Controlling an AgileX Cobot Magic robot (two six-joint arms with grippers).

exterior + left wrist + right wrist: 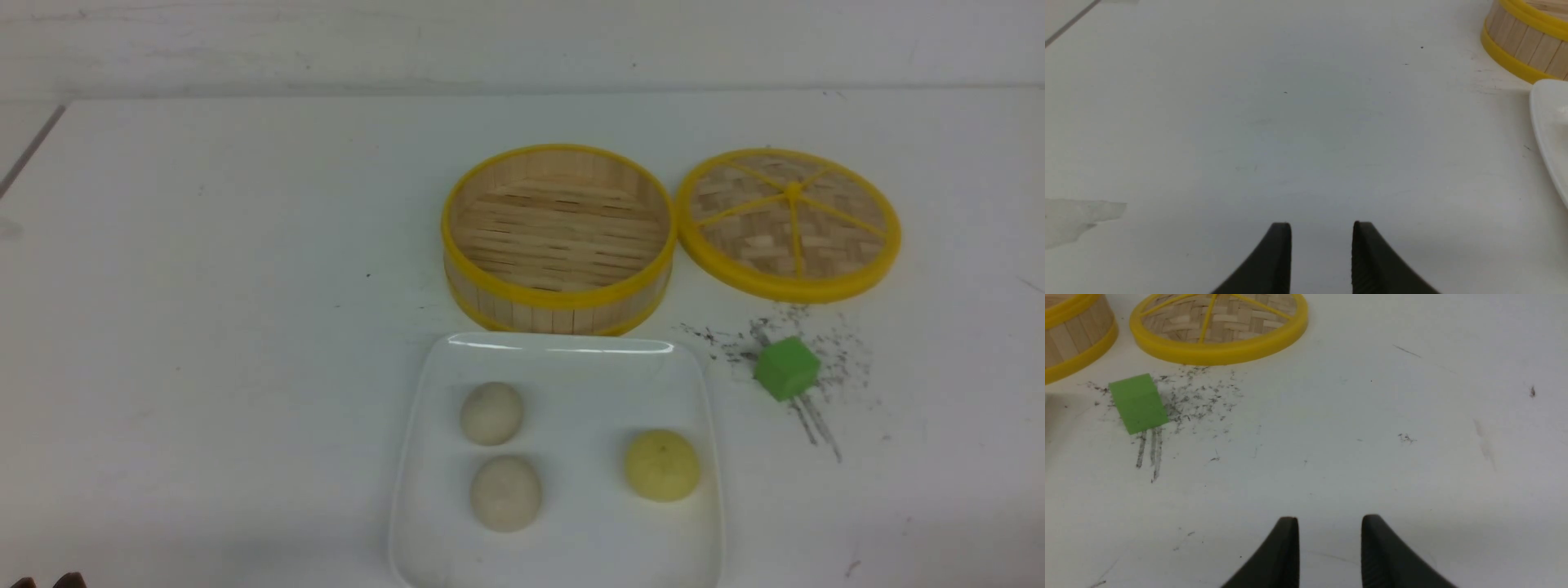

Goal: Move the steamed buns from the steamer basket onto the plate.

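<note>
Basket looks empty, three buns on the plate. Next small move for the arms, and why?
Probably none beyond holding both arms back: the steamer basket shows only its bare slatted floor, and all three steamed buns sit on the plate. The left gripper and right gripper are open with nothing between them, over bare table. The task looks done.

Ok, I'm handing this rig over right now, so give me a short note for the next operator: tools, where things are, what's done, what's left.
Left tool: jaws apart, holding nothing, over bare table.
Right tool: jaws apart, holding nothing, short of the green cube.
Steamer basket: empty, just behind the plate; lid lies to its right.
Steamed buns: two off-white and the yellow one sit on the plate.
Done: all three moved. Left: nothing apparent.
</note>
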